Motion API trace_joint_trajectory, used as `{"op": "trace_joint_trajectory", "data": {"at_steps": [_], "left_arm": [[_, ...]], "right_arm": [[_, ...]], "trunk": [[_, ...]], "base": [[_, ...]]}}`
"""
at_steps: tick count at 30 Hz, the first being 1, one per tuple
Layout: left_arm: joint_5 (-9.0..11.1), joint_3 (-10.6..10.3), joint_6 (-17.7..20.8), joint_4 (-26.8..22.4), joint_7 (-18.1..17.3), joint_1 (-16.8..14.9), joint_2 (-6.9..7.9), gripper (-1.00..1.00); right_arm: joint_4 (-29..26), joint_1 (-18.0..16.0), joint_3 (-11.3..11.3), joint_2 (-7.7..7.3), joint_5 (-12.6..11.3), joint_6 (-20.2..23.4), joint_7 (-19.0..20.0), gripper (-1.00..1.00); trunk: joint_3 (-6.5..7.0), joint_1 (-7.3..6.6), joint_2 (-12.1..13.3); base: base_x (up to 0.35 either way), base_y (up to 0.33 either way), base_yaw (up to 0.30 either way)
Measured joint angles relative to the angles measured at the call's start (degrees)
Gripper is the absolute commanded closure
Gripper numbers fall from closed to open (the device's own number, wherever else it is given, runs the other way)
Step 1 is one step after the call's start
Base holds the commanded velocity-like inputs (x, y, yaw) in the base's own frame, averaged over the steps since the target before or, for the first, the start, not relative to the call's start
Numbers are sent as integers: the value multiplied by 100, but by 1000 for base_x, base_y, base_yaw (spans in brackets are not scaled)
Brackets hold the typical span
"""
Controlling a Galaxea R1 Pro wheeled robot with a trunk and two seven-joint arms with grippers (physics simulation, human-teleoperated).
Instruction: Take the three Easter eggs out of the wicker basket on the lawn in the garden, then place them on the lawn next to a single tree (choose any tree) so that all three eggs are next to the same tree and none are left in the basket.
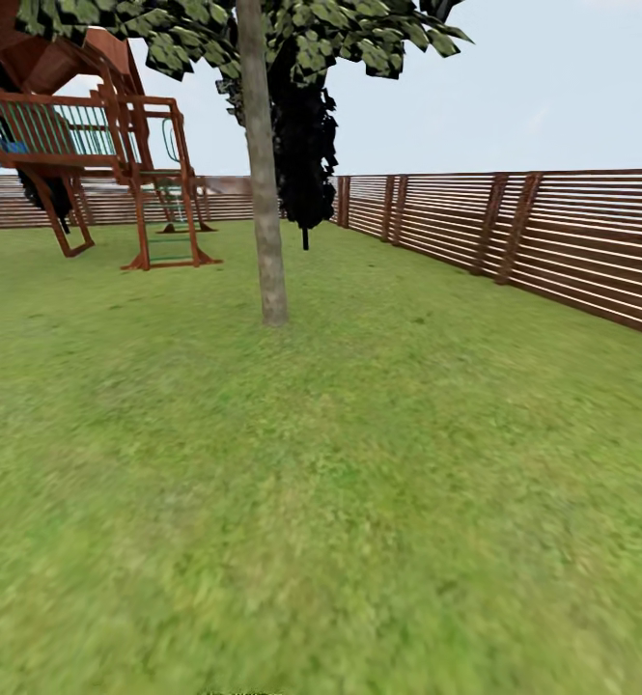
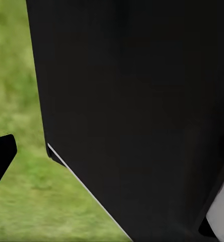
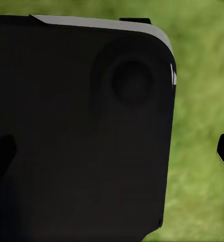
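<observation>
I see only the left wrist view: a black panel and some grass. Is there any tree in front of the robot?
Observer: Yes. In the head view a tree with a bare grey trunk stands ahead on the lawn.
Operator: What is near it?
Observer: A wooden play frame stands further back, to the left of the trunk.
Operator: And on the right side?
Observer: A brown slat fence runs along the right edge of the grass.

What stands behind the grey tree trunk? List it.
Behind the tree: a dark narrow tree and the slatted fence. The trunk covers part of the fence.
</observation>
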Motion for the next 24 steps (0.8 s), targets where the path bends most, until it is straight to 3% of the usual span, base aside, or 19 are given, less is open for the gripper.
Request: {"op": "trace_joint_trajectory", "data": {"at_steps": [24], "left_arm": [[0,0,-1,0,-1,1,2,-100]], "right_arm": [[0,0,0,0,0,0,0,-100]], "trunk": [[0,0,0]], "base": [[0,0,295]]}}
